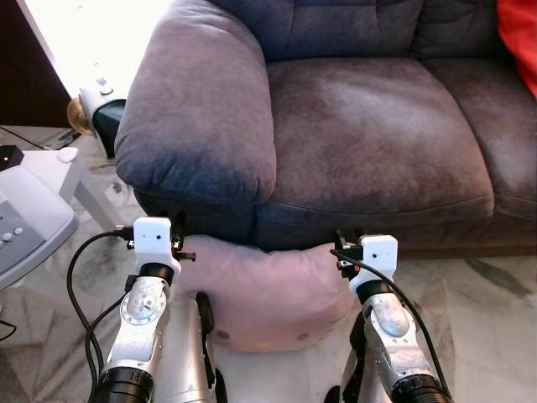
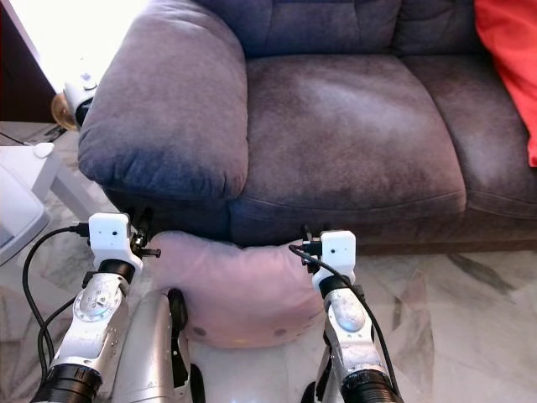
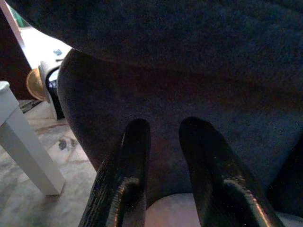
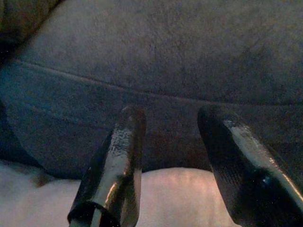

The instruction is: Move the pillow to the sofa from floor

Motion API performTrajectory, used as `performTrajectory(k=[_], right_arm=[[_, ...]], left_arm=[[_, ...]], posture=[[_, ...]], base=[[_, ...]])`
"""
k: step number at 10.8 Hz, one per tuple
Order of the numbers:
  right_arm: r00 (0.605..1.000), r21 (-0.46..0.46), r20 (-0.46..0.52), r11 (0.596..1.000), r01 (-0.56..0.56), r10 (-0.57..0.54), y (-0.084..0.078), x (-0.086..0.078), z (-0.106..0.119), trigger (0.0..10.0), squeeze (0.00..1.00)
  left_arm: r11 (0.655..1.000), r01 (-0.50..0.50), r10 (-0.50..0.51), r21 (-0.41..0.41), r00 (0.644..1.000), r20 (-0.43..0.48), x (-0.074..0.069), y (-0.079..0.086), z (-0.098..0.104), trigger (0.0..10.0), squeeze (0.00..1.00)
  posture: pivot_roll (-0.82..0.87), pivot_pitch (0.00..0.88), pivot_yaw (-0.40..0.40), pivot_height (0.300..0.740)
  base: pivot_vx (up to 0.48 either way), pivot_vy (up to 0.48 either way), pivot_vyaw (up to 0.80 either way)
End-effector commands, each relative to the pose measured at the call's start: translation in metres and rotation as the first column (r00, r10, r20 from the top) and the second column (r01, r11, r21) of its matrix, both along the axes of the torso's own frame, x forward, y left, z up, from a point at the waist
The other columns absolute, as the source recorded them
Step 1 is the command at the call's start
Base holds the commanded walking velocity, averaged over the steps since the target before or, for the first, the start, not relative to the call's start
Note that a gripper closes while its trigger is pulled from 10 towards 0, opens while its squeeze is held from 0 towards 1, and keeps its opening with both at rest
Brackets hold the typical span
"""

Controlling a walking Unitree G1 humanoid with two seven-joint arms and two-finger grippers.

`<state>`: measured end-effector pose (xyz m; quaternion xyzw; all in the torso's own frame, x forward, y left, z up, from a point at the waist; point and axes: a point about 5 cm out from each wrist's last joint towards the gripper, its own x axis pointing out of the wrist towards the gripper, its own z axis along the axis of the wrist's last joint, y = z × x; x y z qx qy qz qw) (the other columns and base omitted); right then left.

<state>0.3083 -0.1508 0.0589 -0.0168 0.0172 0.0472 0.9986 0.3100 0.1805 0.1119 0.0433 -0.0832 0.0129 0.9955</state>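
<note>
On the marble floor (image 1: 495, 311), against the base of the grey sofa (image 1: 369, 134), the pink pillow (image 1: 268, 294) is flanked by the left gripper (image 3: 163, 142) and right gripper (image 4: 182, 142) — fingers parted, nothing gripped — so both ends should be pinched evenly before lifting onto the seat.

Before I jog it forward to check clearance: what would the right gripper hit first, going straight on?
Probably the grey-blue fabric sofa's front panel; the open right gripper points at it above the pale pink pillow.
</note>
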Motion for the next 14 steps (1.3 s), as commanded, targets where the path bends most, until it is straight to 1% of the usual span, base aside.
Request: performTrajectory(k=[1, 2, 3, 4, 5, 6, 7, 9, 11, 13, 14], right_arm=[[0.995, 0.002, -0.093, 0.999, 0.04, -0.04, -0.005, -0.004, -0.015, 10.0, 0.0], [0.99, 0.047, -0.131, 0.997, 0.059, -0.052, -0.007, -0.004, -0.019, 10.0, 0.0], [0.984, 0.083, -0.166, 0.994, 0.07, -0.055, -0.008, 0.0, -0.02, 10.0, 1.0], [0.98, 0.114, -0.188, 0.989, 0.092, -0.07, -0.009, 0.005, -0.018, 10.0, 1.0], [0.98, 0.175, -0.192, 0.981, 0.088, -0.054, -0.007, 0.012, -0.013, 10.0, 1.0], [0.982, 0.232, -0.19, 0.972, 0.042, 0.003, 0.001, 0.022, -0.005, 10.0, 1.0], [0.972, 0.238, -0.236, 0.97, 0.051, 0.007, 0.004, 0.026, -0.005, 10.0, 1.0], [0.958, 0.28, -0.286, 0.958, 0.056, 0.028, 0.011, 0.036, -0.001, 10.0, 1.0], [0.948, 0.23, -0.318, 0.972, 0.045, 0.032, 0.011, 0.041, 0.002, 10.0, 1.0], [0.954, 0.215, -0.3, 0.975, 0.056, 0.012, 0.005, 0.048, 0.011, 10.0, 1.0], [0.954, 0.212, -0.299, 0.974, 0.085, -0.018, 0.001, 0.051, 0.016, 10.0, 1.0]], left_arm=[[1.0, -0.002, 0.002, 0.008, 1.0, -0.012, -0.002, 0.001, -0.003, 10.0, 0.0], [1.0, -0.003, 0.003, 0.009, 1.0, -0.013, -0.003, 0.002, -0.003, 10.0, 0.0], [1.0, -0.002, 0.003, 0.012, 1.0, -0.015, -0.003, 0.002, -0.003, 10.0, 0.0], [1.0, -0.003, 0.003, 0.014, 1.0, -0.016, -0.003, 0.003, -0.002, 10.0, 0.0], [1.0, -0.002, 0.002, 0.016, 1.0, -0.015, -0.003, 0.004, -0.002, 10.0, 0.0], [1.0, 0.002, -0.002, 0.018, 1.0, -0.013, -0.002, 0.003, -0.001, 10.0, 0.0], [1.0, 0.004, -0.003, 0.019, 1.0, -0.011, -0.002, 0.003, 0.001, 10.0, 0.0], [1.0, 0.005, -0.005, 0.023, 1.0, -0.009, -0.005, 0.005, 0.002, 10.0, 0.0], [1.0, 0.005, -0.005, 0.027, 1.0, -0.013, -0.009, 0.008, 0.002, 10.0, 0.0], [1.0, 0.008, -0.008, 0.029, 1.0, -0.017, -0.013, 0.009, 0.003, 10.0, 0.0], [0.999, 0.01, -0.01, 0.03, 1.0, -0.024, -0.013, 0.008, 0.002, 10.0, 0.0]], posture=[[0.15, 0.19, -0.019, 0.459], [0.15, 0.194, -0.017, 0.459], [0.15, 0.197, -0.017, 0.459], [0.15, 0.2, -0.015, 0.459], [0.16, 0.205, -0.011, 0.459], [0.16, 0.209, -0.01, 0.459], [0.16, 0.212, -0.009, 0.459], [0.18, 0.236, -0.008, 0.459], [0.18, 0.255, -0.005, 0.459], [0.18, 0.274, -0.002, 0.459], [0.18, 0.289, -0.001, 0.459]], base=[[0.0, 0.0, 0.0], [0.0, 0.0, 0.0], [0.0, 0.0, 0.0], [0.0, 0.0, 0.0], [0.0, 0.0, 0.0], [0.0, 0.0, 0.0], [0.0, 0.0, 0.0], [0.0, 0.0, 0.0], [0.0, 0.0, 0.0], [0.0, 0.0, 0.0], [0.0, 0.0, 0.0]])
